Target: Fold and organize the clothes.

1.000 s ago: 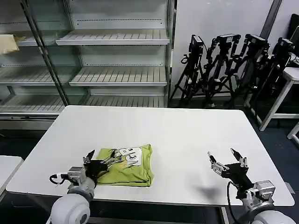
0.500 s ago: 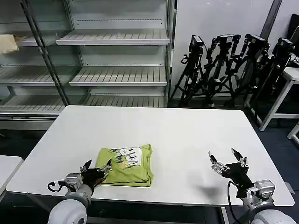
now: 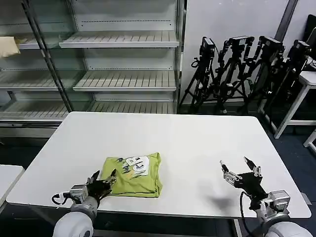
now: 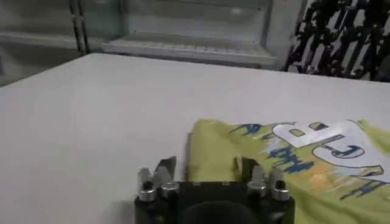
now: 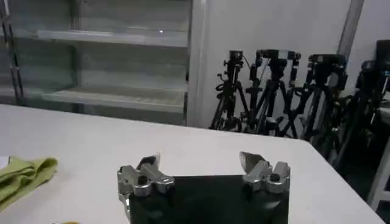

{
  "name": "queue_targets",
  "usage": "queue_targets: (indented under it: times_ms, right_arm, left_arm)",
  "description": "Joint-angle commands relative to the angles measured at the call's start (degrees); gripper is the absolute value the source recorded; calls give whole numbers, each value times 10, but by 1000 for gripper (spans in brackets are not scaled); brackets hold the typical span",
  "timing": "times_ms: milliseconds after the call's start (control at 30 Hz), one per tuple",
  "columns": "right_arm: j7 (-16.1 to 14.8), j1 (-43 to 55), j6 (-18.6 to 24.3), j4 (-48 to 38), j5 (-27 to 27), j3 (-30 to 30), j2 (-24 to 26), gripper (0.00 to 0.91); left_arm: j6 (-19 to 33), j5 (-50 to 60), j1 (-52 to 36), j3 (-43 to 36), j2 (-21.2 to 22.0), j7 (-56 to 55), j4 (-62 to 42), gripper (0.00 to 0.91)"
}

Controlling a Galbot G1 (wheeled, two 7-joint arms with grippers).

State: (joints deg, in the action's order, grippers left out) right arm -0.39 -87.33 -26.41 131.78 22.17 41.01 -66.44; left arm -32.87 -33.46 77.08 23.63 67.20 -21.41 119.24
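A lime yellow-green T-shirt (image 3: 134, 175) lies folded into a compact rectangle on the white table (image 3: 187, 143), white printed graphic facing up, toward the robot's left near the front edge. The left gripper (image 3: 103, 177) sits low at the shirt's near-left corner, fingers spread apart and holding nothing. The right gripper (image 3: 238, 167) hovers over bare tabletop well apart from the shirt, its fingers wide and empty.

The left gripper (image 3: 103, 177) has come down at the folded T-shirt's near-left corner. Its jaws, previously over the shirt's near-left portion, now stand spread at that corner.
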Motion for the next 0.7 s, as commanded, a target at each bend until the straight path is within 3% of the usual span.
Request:
queue_targets:
  times_ms: [33, 500, 600, 700]
  right_arm:
    - [0, 0, 0, 1, 0, 0, 0, 907]
    - [1, -8, -1, 9, -1, 3, -5, 907]
    - [1, -5, -1, 10, -2, -1, -7, 907]
    - [1, 0, -1, 8, -3, -7, -8, 907]
  left_arm:
    - [-2, 0, -3, -4, 4, 5, -7, 10]
    - [0, 37, -15, 5, 0, 25, -15, 10]
    - [7, 95, -12, 42, -30, 63, -7, 10]
    - [8, 141, -9, 112, -88, 107, -6, 10]
